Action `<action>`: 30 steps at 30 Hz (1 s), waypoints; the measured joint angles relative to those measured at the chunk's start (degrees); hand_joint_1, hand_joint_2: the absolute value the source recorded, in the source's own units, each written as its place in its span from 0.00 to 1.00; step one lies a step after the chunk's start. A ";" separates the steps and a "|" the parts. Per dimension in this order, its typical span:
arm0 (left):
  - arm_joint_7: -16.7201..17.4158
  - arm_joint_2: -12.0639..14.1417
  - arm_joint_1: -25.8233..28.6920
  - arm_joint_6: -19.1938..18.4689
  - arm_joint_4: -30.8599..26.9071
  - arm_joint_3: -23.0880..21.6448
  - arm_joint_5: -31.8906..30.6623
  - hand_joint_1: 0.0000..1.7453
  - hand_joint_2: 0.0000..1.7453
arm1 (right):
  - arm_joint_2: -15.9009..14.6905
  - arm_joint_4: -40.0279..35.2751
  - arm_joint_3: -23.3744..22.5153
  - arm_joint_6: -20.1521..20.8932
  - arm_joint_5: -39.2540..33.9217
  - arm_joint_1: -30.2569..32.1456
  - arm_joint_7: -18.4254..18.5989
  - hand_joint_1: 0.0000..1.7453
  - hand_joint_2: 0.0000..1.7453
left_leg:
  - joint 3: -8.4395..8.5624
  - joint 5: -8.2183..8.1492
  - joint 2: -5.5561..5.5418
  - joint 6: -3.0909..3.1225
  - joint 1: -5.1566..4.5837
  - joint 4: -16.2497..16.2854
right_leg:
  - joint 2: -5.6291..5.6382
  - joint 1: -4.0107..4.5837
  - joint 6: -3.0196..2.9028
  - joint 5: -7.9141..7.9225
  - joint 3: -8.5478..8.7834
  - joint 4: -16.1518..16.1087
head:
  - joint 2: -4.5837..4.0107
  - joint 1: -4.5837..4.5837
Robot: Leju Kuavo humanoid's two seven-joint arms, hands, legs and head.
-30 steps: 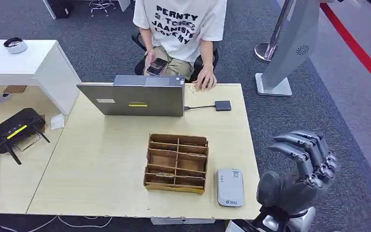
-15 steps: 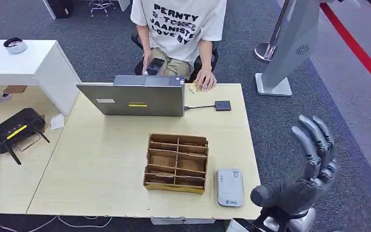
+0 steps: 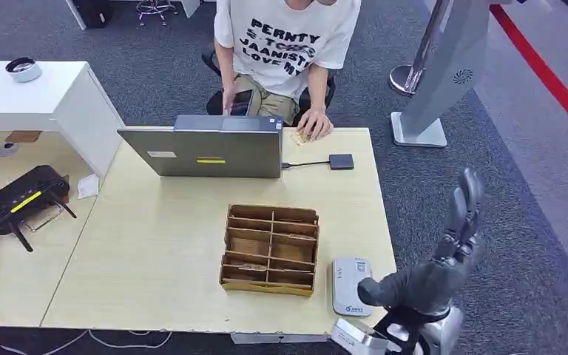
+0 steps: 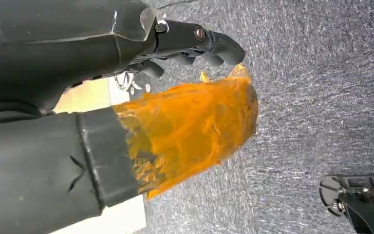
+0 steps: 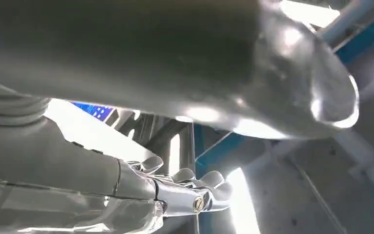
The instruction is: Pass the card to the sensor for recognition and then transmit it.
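**Head view: right hand bare beside the table, card-like pieces far across by the person**

Head view, far left: white side table (image 3: 59, 96) carrying a small round dish (image 3: 24, 69). Below it, a black antennaed device (image 3: 24, 198) on a lower surface. On the pale wooden table (image 3: 155, 259), near the far edge, a grey laptop (image 3: 211, 144), back towards the camera. Behind the laptop, a seated person (image 3: 288, 52) in a white printed T-shirt, one of the person's hands (image 3: 314, 122) resting on the far table edge. Just beside that hand, touching it, small yellowish card-like pieces (image 3: 296, 135); too small to tell whether these are the card. Right of the laptop, a small dark box (image 3: 342, 161) joined to it by a cable. Near the front edge, a wooden divided tray (image 3: 271, 249); just right of it, apart, a white flat sensor unit (image 3: 352, 286) lying on the table.

Further right, off the table's front corner, right hand (image 3: 444, 259): raised, seen edge-on, fingers (image 3: 467, 200) straight and pointing up, thumb reaching towards the sensor unit, nothing held. Beyond it, a grey stand (image 3: 444, 66) on the carpet.

Left wrist view: left hand (image 4: 126, 39) over grey carpet, thumb wrapped in an orange covering (image 4: 195, 122), dark fingers (image 4: 219, 44) extended, hand open. Nothing seen between thumb and fingers.

Right wrist view: glare-washed, silvery fingers (image 5: 195, 190) extended, no object between them.
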 joint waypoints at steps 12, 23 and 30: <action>-5.57 -1.81 -0.89 2.91 -0.02 16.03 29.81 0.00 0.00 | 0.13 4.28 -5.75 0.00 1.96 -3.19 2.03 0.00 0.00 | 0.00 -0.01 -0.02 0.01 -0.01 0.00 | -0.02 -0.01 0.01 0.00 -0.01 -0.01 | 0.00 0.02; -5.66 -1.92 -1.08 2.89 -0.02 18.21 29.88 0.00 0.00 | 0.39 -0.05 -8.55 -0.02 -3.27 -2.72 1.42 0.00 0.00 | 0.02 -0.01 -0.01 0.00 -0.01 0.00 | -0.01 0.00 0.00 0.00 -0.02 -0.01 | 0.00 -0.02; -5.68 -2.36 -1.07 3.87 -0.02 18.27 32.80 0.00 0.00 | -0.17 0.23 -3.34 0.95 -23.62 -0.46 9.24 0.00 0.00 | -0.01 -0.04 0.02 -0.03 0.00 -0.02 | 0.02 0.00 0.00 -0.01 0.00 0.00 | 0.00 0.00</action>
